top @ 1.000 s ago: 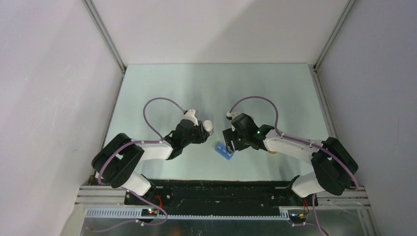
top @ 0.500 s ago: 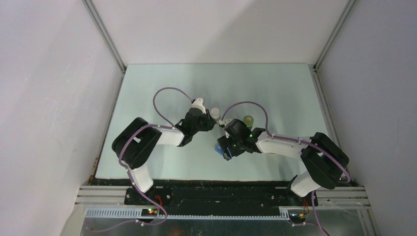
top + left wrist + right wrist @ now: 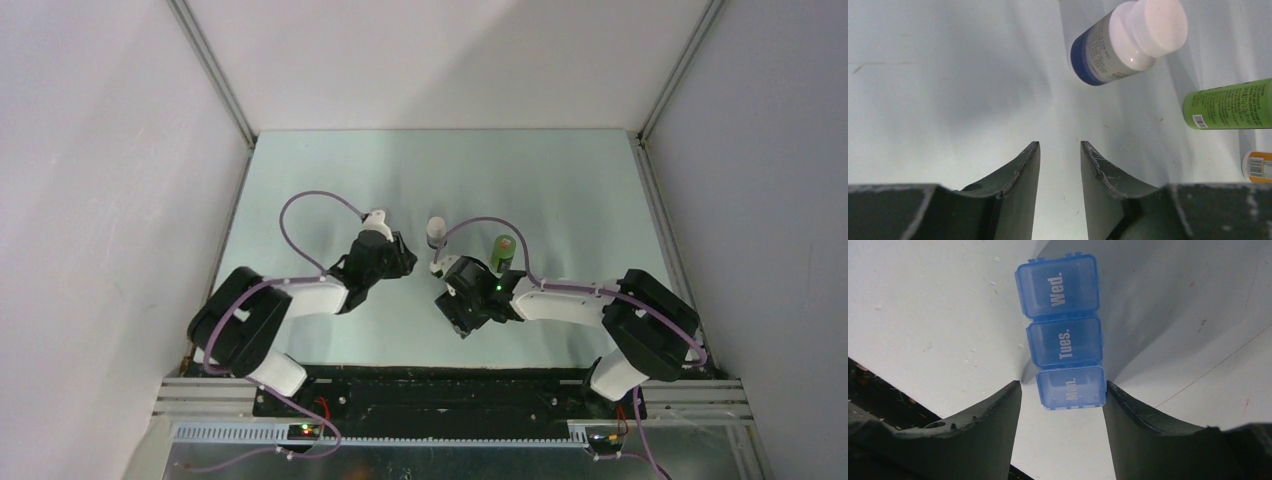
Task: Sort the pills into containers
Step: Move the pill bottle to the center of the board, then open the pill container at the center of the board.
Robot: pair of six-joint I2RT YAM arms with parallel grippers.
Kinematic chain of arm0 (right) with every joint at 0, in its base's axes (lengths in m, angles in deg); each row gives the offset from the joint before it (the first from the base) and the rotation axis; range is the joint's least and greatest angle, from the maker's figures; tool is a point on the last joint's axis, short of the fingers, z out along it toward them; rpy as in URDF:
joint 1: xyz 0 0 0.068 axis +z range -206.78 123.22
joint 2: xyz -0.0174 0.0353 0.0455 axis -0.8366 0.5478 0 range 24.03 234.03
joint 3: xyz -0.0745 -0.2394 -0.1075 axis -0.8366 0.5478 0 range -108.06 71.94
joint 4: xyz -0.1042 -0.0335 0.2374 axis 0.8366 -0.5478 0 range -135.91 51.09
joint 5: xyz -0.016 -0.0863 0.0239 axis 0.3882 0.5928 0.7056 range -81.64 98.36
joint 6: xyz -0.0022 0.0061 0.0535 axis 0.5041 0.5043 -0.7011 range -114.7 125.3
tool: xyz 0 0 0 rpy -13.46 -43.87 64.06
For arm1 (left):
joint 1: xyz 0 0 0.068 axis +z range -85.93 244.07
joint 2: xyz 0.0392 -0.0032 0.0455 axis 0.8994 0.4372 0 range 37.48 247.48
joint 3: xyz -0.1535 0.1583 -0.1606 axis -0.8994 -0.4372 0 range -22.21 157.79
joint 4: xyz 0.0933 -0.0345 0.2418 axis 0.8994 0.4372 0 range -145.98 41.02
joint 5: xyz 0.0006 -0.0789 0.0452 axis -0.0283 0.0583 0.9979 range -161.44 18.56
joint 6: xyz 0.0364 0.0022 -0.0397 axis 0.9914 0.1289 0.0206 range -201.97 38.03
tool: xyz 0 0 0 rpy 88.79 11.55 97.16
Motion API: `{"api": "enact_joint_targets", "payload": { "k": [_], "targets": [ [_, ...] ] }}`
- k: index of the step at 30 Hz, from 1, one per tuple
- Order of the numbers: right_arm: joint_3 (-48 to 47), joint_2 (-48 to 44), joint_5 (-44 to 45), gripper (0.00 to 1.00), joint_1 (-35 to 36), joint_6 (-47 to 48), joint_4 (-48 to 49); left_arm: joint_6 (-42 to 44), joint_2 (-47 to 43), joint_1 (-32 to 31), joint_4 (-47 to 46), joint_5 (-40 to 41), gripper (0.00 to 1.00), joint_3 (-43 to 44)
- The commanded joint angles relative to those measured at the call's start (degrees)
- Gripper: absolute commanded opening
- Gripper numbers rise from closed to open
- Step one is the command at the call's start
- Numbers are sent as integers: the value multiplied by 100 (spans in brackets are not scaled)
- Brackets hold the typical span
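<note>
- Blue pill box, lids shut, mid-frame at the right wrist; right gripper spread open astride its Mon. end.
- Nothing in the left gripper, narrowly parted.
- Risk: an end-only pinch could swivel the box loose.

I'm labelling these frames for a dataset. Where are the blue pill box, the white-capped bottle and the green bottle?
pill box (image 3: 1064,347): right wrist view, on the middle "Tues." lid.
white-capped bottle (image 3: 1154,25): left wrist view, on its white cap.
green bottle (image 3: 1228,102): left wrist view, on its green side.
</note>
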Motion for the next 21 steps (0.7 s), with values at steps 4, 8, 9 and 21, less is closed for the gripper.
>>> {"api": "enact_joint_targets", "payload": {
  "k": [4,8,9,21],
  "targets": [
    [-383,191,510,57,103,-324,-1,-338,-1269,1,1076,1036,46,-335],
    [-923,598,811,50,188,-1238,-549,-561,-1692,60,1457,1364,47,-396],
    [-1030,672,826,51,247,-1589,-641,-587,-1725,98,1478,1387,47,-387],
    [-2226,1295,1367,85,242,-2679,-1181,-988,-2569,343,2719,1924,63,-204]
  ]
}}
